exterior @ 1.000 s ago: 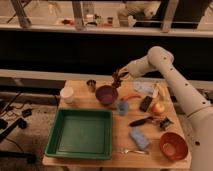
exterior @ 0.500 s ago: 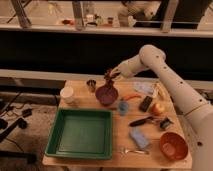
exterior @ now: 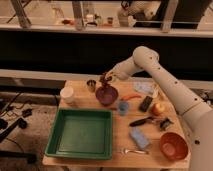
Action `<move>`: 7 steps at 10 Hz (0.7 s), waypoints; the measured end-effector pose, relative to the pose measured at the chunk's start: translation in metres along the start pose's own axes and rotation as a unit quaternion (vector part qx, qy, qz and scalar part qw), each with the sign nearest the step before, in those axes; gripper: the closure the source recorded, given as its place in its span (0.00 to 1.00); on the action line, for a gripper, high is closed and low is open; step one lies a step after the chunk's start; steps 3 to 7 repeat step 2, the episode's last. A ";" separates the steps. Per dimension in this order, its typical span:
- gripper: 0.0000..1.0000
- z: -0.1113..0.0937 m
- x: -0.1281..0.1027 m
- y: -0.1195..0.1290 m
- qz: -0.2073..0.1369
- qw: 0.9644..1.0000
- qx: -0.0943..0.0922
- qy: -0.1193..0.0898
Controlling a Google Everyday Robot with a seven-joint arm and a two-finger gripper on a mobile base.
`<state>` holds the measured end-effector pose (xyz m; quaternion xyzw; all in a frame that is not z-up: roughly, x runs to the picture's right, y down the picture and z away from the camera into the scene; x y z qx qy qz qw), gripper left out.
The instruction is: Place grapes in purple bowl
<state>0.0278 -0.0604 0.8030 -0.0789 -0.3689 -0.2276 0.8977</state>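
Wooden bench in front of a dark wall and railing. White robot arm reaches from the right to the far edge; its two-finger gripper hangs just above the round dull-purple bowl, near the middle of the far edge. Dark reddish-purple grape cluster sits at the fingertips, gripper closed on it, above the bowl's far-left rim. Cluster's long axis and pointing direction: can't tell. Green plastic tray fills the near-left corner.
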 end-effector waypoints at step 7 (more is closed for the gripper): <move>0.94 0.006 0.006 0.002 0.002 1.000 -0.004 0.002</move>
